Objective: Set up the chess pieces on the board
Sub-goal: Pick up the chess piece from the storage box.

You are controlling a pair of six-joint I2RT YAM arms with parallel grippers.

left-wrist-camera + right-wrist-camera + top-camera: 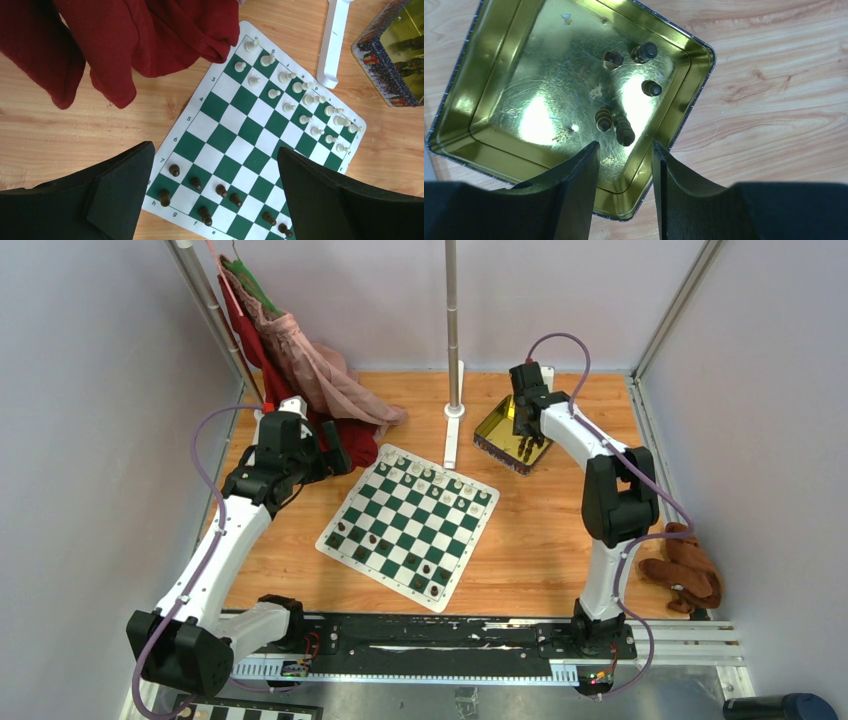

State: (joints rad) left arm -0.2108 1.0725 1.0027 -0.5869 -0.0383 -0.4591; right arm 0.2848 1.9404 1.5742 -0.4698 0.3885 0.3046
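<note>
green-white checked board (408, 526), gold tin (549, 60)

Pale grey walls (90, 390) closed in a light wooden tabletop (540, 540). Ahead of the left fingers (120, 195), red cloth (150, 35) draped onto the wood, and a white pole base (335, 40) stood further to their right. Beneath the right fingers (574, 200), bright light glared off a gold tin (454, 120).

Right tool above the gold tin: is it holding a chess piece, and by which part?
No, nothing is held. The right tool hangs open and empty over the tin, above the dark pieces.
</note>
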